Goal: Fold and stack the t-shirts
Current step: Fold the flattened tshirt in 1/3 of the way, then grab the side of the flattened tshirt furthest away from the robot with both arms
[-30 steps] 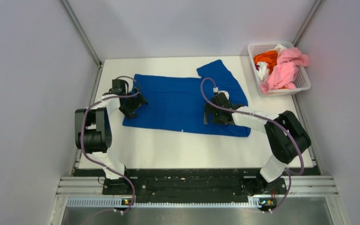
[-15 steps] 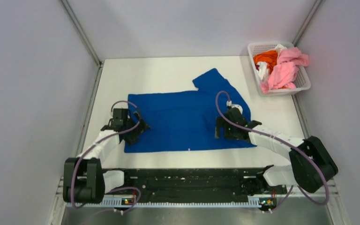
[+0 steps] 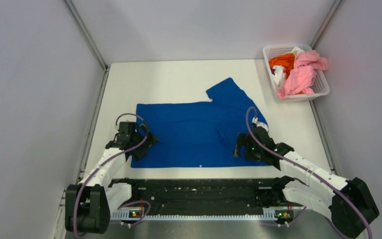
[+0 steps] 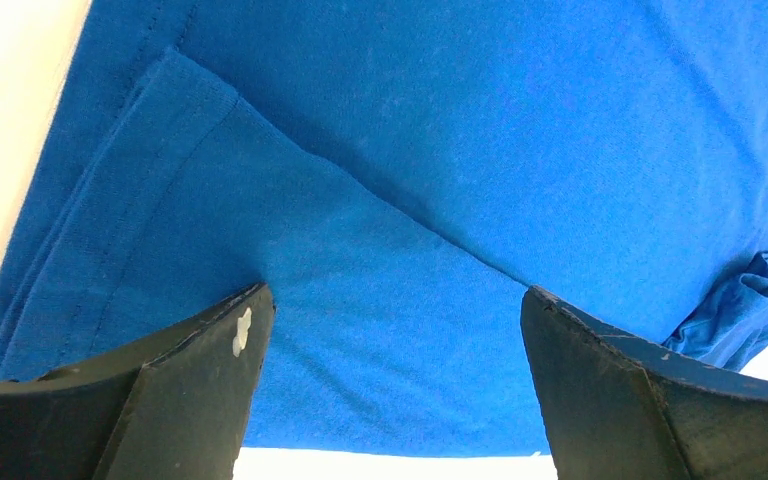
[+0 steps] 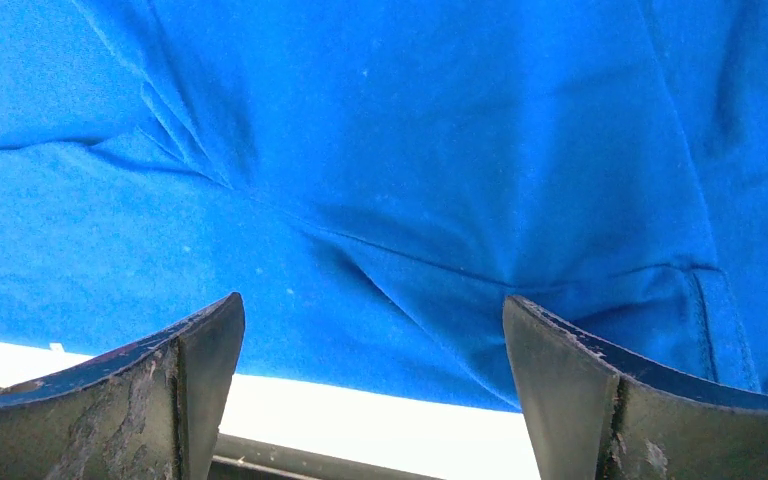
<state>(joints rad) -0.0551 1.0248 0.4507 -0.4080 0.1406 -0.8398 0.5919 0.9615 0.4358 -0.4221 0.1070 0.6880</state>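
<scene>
Both my claws hang spread wide with nothing between their fingers: my left gripper (image 4: 392, 300) over the near left corner of the blue t-shirt (image 3: 194, 129), my right gripper (image 5: 372, 305) over its near right edge. The shirt lies partly folded on the table (image 3: 179, 79), one sleeve (image 3: 226, 88) poking out at its far right. Well beyond that sleeve, the basket (image 3: 302, 96) holds the pink tee (image 3: 301, 74) and the orange tee (image 3: 282, 61). I judge this is the flattening stage, with the first fold already made. Next I'd pinch the near edge at both ends and carry it across evenly.
</scene>
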